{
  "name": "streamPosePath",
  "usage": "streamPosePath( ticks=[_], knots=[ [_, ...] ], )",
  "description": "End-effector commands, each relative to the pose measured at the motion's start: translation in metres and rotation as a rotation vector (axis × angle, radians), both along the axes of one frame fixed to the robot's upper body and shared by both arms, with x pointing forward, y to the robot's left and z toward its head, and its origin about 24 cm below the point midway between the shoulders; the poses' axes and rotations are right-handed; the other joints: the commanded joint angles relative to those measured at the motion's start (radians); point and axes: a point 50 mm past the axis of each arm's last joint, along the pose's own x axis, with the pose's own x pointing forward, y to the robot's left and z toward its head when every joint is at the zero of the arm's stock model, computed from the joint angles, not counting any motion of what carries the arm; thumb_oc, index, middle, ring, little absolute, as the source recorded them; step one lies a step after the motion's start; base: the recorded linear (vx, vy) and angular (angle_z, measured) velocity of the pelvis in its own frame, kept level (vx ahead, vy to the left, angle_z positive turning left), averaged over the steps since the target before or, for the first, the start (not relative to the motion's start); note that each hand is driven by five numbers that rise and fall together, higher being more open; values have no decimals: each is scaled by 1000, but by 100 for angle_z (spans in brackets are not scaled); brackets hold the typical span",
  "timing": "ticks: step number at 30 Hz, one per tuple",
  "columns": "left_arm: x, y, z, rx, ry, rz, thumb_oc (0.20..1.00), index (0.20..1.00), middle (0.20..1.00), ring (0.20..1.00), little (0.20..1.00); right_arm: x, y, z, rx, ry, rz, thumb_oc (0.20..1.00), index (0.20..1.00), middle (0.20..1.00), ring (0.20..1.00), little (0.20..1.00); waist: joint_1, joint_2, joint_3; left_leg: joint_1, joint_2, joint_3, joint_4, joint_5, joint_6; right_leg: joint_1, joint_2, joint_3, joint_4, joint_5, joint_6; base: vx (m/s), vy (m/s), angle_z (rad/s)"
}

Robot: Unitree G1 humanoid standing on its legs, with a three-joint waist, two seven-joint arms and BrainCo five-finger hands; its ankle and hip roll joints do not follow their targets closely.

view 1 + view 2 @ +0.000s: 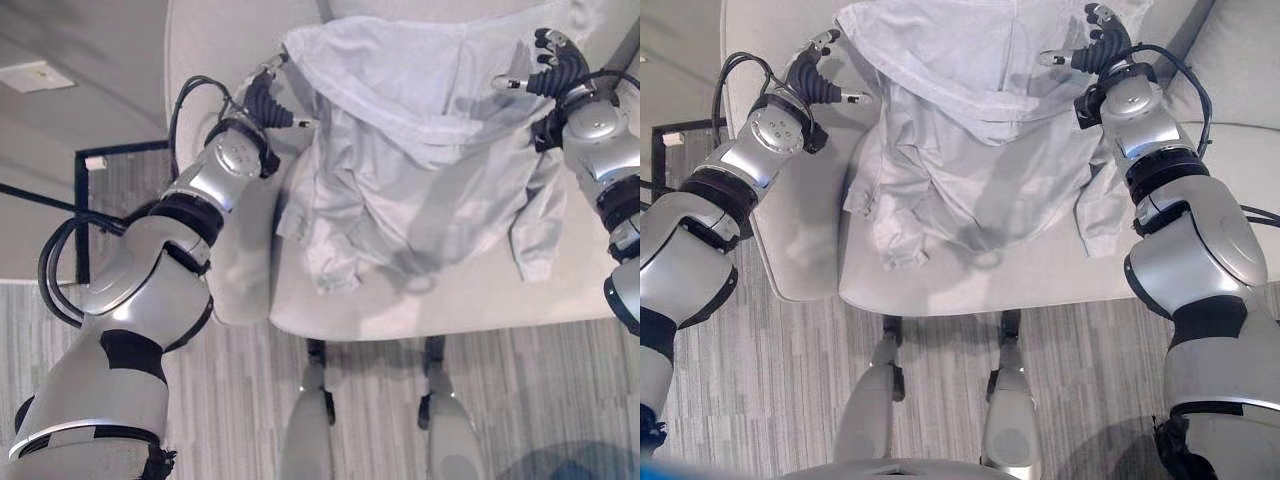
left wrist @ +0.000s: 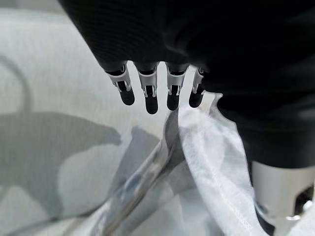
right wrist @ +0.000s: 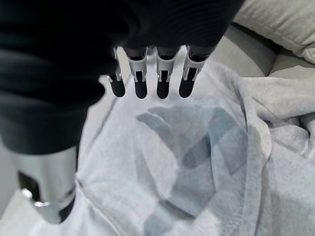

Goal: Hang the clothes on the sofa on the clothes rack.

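Both arms reach forward from the lower corners of the head views toward a pale grey hooded top [image 1: 420, 170] that lies crumpled on the seat of a light sofa [image 1: 470, 300], its hood toward the backrest and one sleeve trailing toward the seat's front edge. Left hand [image 1: 262, 100] hovers at the garment's left shoulder edge, fingers straight and relaxed, thumb pointing toward the cloth; its wrist view shows the dark fingertips [image 2: 150, 104] hanging above the sofa with the white hem just beside them, nothing pinched. Right hand [image 1: 1102, 45] sits over the right shoulder of the top, also spread with fingers straight, and its wrist view shows the fingertips [image 3: 140, 88] poised above the fabric rather than closed on it. The garment is on the sofa, held by neither hand. The main risk, as I judge it, is an uneven grab: if one hand closes on a single thin layer or only the hood edge while the other catches a thick fold, the top could twist, slip free on lifting, or drag the loose sleeve along the cushion. Closing too early would also catch nothing, since the left fingers look beside the hem, not over it.
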Motion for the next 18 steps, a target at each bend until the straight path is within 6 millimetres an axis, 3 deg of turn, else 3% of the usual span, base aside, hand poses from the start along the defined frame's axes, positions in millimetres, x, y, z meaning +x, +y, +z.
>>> streamPosePath(
  ticks=[1, 10, 18],
  knots=[
    [-8, 0, 69, -16, -162, 19, 1000, 1000, 1000, 1000, 1000, -13, -5, 58, 35, -169, -19, 1000, 1000, 1000, 1000, 1000, -1, 1, 1, -8, -61, 8, 4, -7, -35, -47, 18, 25, 11, 9, 48, 0, 0, 0],
    [-9, -1, 74, -20, -174, 19, 1000, 1000, 1000, 1000, 1000, -12, -5, 58, -26, -163, -58, 1000, 1000, 1000, 1000, 1000, -8, 2, 6, -30, -59, 9, 4, -2, -36, -75, 25, 32, 11, 13, 44, 0, 0, 0],
    [-12, 8, 78, -40, -193, 21, 1000, 1000, 1000, 1000, 1000, -17, 2, 58, -64, -216, 9, 1000, 1000, 1000, 1000, 1000, -34, 1, 16, -24, -52, 15, 4, -6, -36, -77, 29, 43, 11, 11, 44, -2, 2, -2]
  ],
)
